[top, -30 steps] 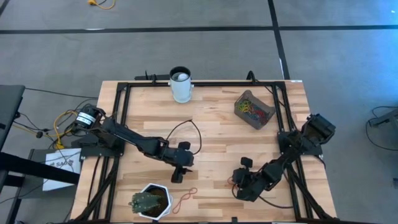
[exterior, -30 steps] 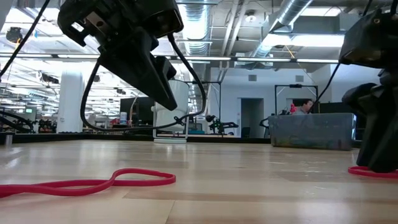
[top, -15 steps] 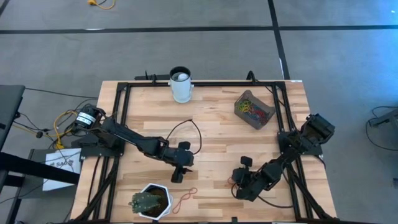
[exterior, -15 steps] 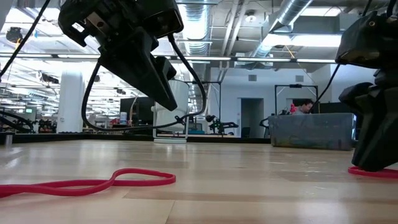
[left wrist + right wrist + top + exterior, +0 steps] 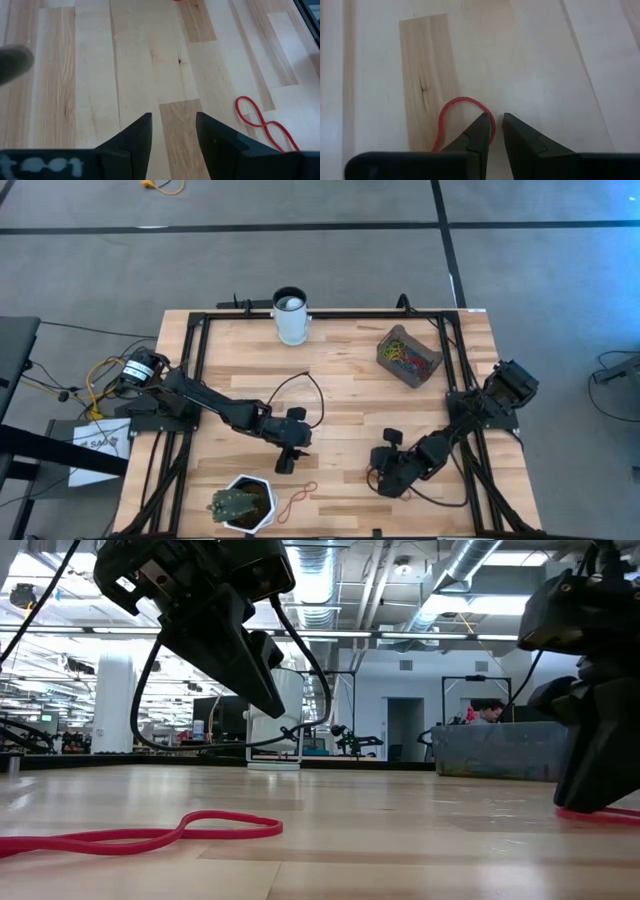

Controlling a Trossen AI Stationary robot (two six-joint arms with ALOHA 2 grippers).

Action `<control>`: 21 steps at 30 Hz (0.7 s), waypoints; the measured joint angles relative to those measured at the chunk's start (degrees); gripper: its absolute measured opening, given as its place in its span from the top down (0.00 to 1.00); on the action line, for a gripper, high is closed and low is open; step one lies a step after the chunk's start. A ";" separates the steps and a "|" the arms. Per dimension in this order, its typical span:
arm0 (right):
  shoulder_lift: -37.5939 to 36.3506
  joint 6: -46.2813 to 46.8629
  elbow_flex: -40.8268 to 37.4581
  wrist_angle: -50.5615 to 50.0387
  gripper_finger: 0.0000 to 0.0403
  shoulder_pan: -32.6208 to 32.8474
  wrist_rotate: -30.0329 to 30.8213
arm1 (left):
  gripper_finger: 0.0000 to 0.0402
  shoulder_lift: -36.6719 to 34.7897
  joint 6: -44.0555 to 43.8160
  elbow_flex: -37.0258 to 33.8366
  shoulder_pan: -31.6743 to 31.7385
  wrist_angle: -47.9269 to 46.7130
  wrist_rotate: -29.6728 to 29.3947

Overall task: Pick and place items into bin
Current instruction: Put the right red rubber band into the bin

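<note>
A red rubber band (image 5: 462, 100) lies on the wood under my right gripper (image 5: 495, 120), which is down at the table top near the front right (image 5: 380, 478) and not yet shut on the band. My left gripper (image 5: 172, 120) is open and empty, hanging above the table's front middle (image 5: 286, 463). A second red band (image 5: 262, 125), twisted into a figure eight, lies flat near the white pot (image 5: 297, 497). The bin (image 5: 408, 357), a small dark tray with several coloured bands inside, stands at the far right. My right gripper has not yet pinched the red loop (image 5: 492, 125) between its two fingertips. The fingers slant down from the table's right side. The loop (image 5: 610, 812) lies flat and slack on the table beyond the tips.
A white cylindrical cup (image 5: 291, 316) stands at the far edge, middle. A white hexagonal plant pot (image 5: 243, 503) stands at the near edge, left of the second band. A black cable (image 5: 300, 385) loops over the table's middle. Bare wood lies between the arms.
My right gripper has slid a little toward the table's left edge, staying down at the table top. The red band under it still lies on the wood.
</note>
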 joint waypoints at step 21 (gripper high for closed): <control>-13.64 -4.92 7.62 -24.23 1.00 -0.41 8.83 | 0.65 0.00 -0.04 0.00 0.02 -0.97 0.02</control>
